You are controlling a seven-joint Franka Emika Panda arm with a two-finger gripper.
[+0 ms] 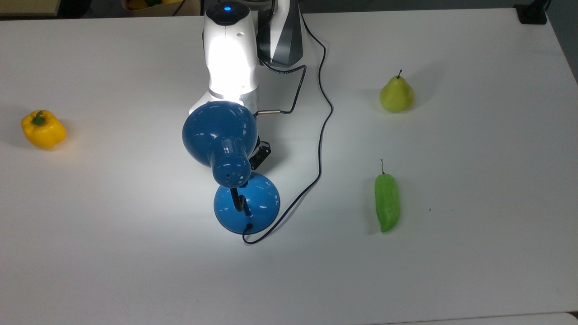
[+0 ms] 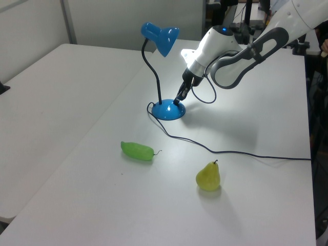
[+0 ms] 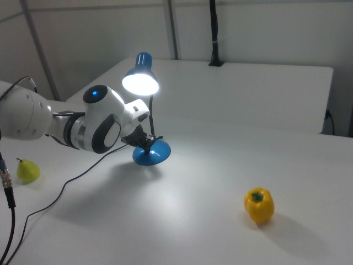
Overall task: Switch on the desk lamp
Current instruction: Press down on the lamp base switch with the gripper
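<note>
The desk lamp stands mid-table, lit: its blue shade (image 1: 220, 131) glows white inside (image 3: 140, 81) and throws a bright pool of light on the table. The round blue base (image 1: 255, 205) carries a thin black cord (image 1: 321, 135). My gripper (image 2: 178, 99) points down with its tip on the base's top, on the side towards the arm. The fingers look shut, holding nothing. In the top view the shade hides most of the gripper (image 1: 260, 155). In the right view the gripper (image 3: 147, 144) sits on the base (image 3: 153, 155).
A yellow bell pepper (image 1: 43, 130) lies at the top view's far left. A pear (image 1: 396, 95) and a green vegetable (image 1: 387, 201) lie at the top view's right. The cord trails past the arm across the white table (image 1: 135, 271).
</note>
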